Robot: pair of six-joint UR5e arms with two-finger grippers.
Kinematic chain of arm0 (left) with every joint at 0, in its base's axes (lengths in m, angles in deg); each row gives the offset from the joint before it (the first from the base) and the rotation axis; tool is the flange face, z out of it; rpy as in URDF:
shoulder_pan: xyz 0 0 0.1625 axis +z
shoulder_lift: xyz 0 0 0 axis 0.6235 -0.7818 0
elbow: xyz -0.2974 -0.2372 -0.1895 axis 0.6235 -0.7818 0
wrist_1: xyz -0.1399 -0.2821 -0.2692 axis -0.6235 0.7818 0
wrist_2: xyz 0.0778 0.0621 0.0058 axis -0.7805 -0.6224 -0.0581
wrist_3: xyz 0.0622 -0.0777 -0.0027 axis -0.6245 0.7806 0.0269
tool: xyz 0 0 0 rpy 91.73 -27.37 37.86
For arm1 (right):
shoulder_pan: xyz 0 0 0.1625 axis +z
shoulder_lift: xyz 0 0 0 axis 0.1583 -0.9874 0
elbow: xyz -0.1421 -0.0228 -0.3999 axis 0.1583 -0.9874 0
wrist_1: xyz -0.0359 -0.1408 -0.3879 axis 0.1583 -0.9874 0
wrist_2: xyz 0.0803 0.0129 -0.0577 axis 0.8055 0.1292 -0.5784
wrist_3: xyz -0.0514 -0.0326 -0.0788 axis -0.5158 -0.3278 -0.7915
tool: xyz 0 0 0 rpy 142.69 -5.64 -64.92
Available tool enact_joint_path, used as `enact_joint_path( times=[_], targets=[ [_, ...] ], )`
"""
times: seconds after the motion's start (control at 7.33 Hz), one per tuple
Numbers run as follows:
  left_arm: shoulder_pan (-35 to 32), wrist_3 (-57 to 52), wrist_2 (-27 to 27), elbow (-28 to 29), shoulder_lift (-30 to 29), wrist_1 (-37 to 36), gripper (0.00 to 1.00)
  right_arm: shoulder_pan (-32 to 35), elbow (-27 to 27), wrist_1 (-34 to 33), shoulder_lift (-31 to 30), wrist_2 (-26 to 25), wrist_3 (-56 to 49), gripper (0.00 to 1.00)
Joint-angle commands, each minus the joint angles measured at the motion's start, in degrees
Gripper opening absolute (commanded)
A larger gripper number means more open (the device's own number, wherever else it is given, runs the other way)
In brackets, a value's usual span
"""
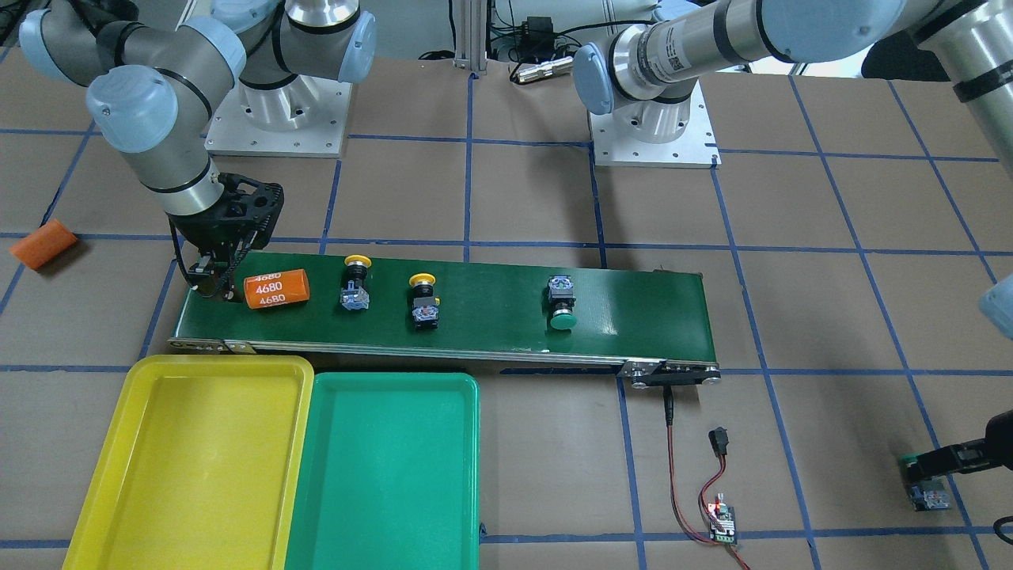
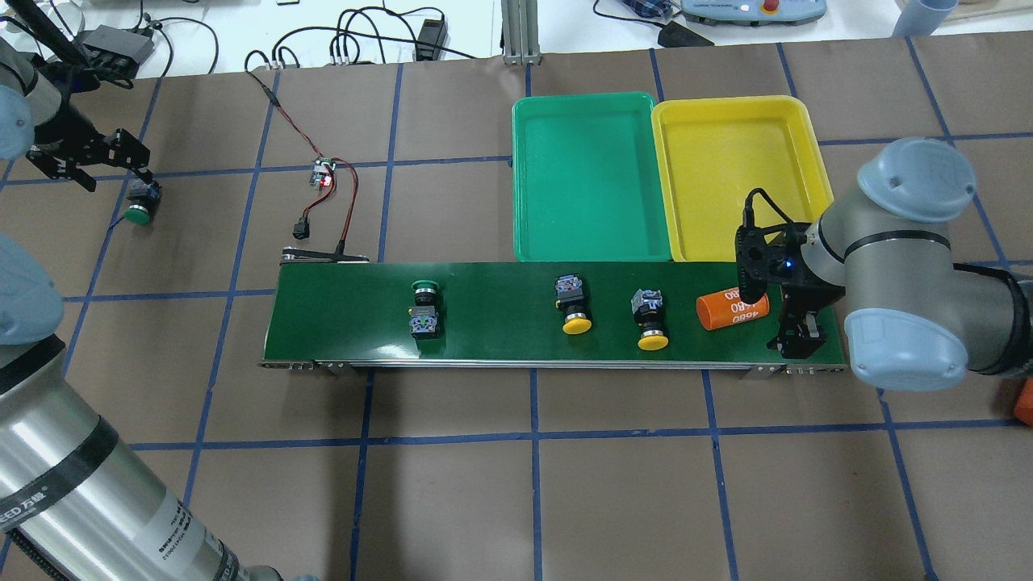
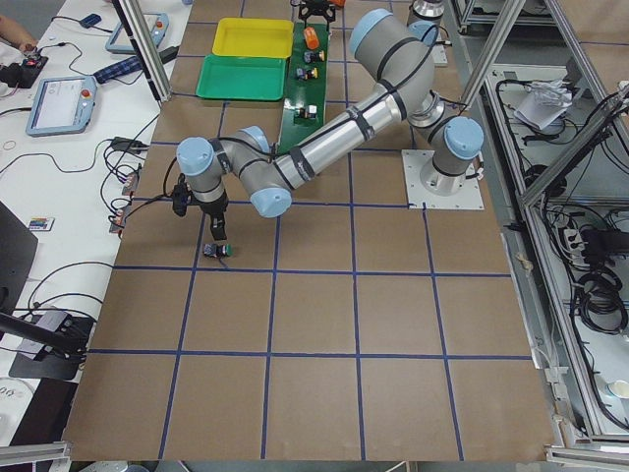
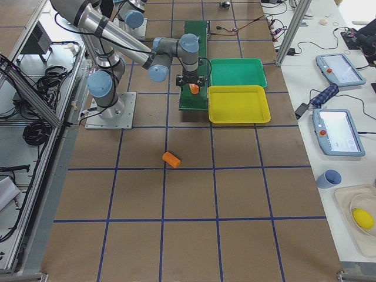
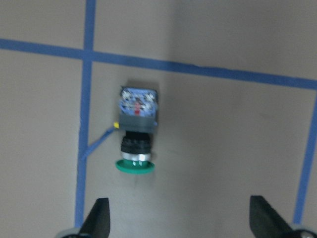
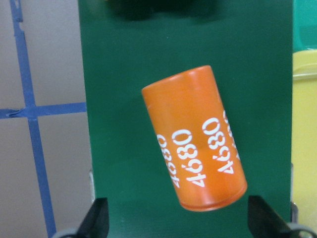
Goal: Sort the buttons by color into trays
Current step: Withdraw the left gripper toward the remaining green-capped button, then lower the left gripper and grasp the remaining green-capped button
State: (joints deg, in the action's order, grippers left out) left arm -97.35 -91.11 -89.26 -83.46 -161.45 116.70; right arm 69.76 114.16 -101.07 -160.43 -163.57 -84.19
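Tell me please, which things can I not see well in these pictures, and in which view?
- Loose orange cylinder: overhead view, cut off by the right edge.
- Stray green button: front-facing view, cap mostly under the left gripper.
- Other green button, on the belt: exterior right view, too small to make out; the right arm covers part of the belt.

the orange cylinder (image 2: 733,311) lies on the belt (image 2: 492,327) between the right gripper (image 2: 799,343) and the nearest yellow button (image 2: 650,321); the second yellow button (image 2: 573,307) and green button (image 2: 424,308) lie well apart.
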Motion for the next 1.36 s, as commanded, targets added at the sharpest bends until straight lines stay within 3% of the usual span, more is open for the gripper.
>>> enact_joint_path(
  times=[0.0, 0.14, 0.27, 0.41, 0.55, 0.68, 0.95, 1.09, 1.23],
  targets=[
    [0.8, -1.4, -0.3, 1.9, -4.2, -2.0, 1.0, 0.0, -0.7, -0.1, -1.3, -0.2, 7.6, 1.0],
    [0.8, -1.7, -0.2, 1.8, -4.6, -1.9, 1.0, -0.2, -0.8, 0.3, -2.1, -0.3, 13.7, 1.0],
    [0.3, -1.7, 0.3, 1.7, -4.9, -1.4, 0.91, -0.4, -1.1, 0.7, -2.1, -0.3, 21.7, 1.0],
    [0.0, -1.7, 0.0, 1.7, -4.8, -0.8, 0.5, -0.4, -1.2, 1.5, -2.2, -0.2, 28.5, 1.0],
    [0.0, -1.9, 0.5, 1.4, -4.9, -0.8, 0.22, -0.2, -1.5, 3.3, -2.5, -0.2, 38.3, 1.0],
    [-0.4, -1.9, 1.2, 1.2, -4.4, -0.8, 0.06, 0.0, -1.7, 4.3, -2.8, -0.2, 47.5, 1.0],
    [-3.1, 0.0, 2.6, 0.9, -0.8, 6.5, 0.0, 0.1, -2.7, 8.4, -3.5, -0.1, 62.7, 1.0],
    [-5.7, 1.6, 3.7, -2.6, 2.9, 7.5, 0.0, 0.1, -3.8, 9.8, -3.5, -0.2, 69.7, 1.0],
    [-6.7, 2.0, 5.1, -12.2, 9.6, 7.6, 0.0, 0.1, -4.3, 12.3, -3.5, -0.3, 75.5, 1.0]
  ],
)
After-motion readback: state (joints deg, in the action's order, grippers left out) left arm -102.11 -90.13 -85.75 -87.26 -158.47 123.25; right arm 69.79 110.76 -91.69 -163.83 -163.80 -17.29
